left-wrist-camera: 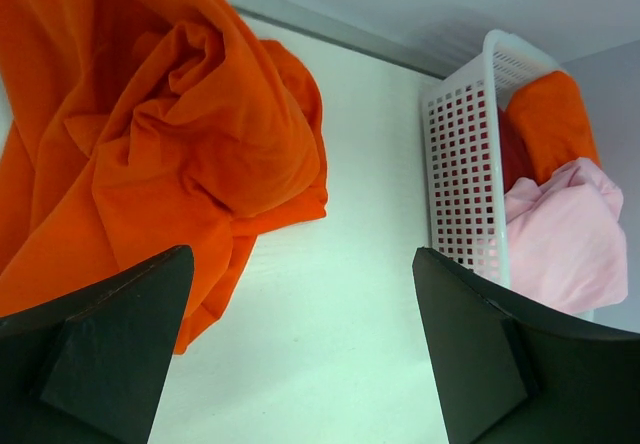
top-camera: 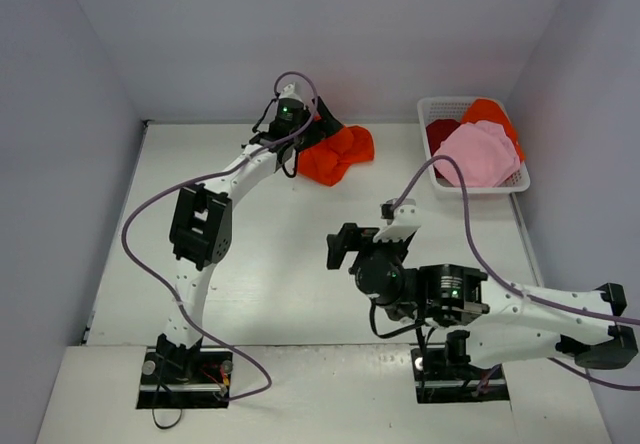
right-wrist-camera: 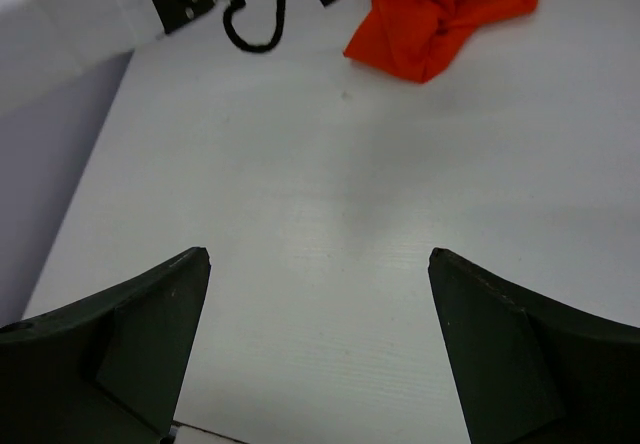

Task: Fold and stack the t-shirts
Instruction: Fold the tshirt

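On the table (top-camera: 300, 284), left of the basket (top-camera: 431, 110) of other shirts (top-camera: 480, 154), the orange shirt (top-camera: 338, 154) lies crumpled, likely light, limp and best pinched at a hem, while the left gripper (left-wrist-camera: 302, 254) beside it and the right gripper (right-wrist-camera: 320, 254) mid-table both gape empty.

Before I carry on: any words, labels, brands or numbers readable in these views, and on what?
No readable text in any view.
The orange-red t-shirt, the pink t-shirt and the white basket are plain, with no print or tag showing.
The left arm and right arm show no legible label.
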`<move>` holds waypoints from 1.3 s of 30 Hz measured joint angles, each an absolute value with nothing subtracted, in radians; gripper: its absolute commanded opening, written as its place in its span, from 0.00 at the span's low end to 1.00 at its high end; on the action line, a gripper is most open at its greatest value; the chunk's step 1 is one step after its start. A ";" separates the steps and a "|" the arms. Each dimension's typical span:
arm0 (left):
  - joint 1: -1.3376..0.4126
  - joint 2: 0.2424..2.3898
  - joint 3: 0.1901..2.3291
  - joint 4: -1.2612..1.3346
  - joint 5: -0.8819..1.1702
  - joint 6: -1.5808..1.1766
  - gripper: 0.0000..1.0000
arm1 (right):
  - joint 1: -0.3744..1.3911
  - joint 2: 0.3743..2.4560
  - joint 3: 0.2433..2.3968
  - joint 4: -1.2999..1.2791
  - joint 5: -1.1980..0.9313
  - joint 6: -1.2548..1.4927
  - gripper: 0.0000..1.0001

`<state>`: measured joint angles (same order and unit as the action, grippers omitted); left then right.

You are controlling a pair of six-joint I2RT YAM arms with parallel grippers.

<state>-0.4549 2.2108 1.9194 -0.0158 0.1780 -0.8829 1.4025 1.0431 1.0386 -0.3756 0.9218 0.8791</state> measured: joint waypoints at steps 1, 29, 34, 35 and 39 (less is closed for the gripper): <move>-0.458 2.219 1.919 -0.015 0.178 -0.885 0.86 | 1.402 1.032 1.062 -0.371 0.940 0.859 0.87; -0.473 2.508 2.215 0.090 0.167 -0.925 0.86 | 1.402 0.944 1.039 -0.376 1.064 0.813 0.87; -0.473 2.636 2.346 0.115 0.163 -0.928 0.86 | 1.404 0.946 1.021 -0.376 1.054 0.841 0.87; -0.473 2.660 2.366 0.120 0.163 -0.928 0.86 | 1.405 0.948 1.018 -0.377 1.054 0.849 0.87; -0.470 2.711 2.388 0.150 0.163 -0.935 0.86 | 1.411 0.976 1.013 -0.377 1.054 0.872 0.87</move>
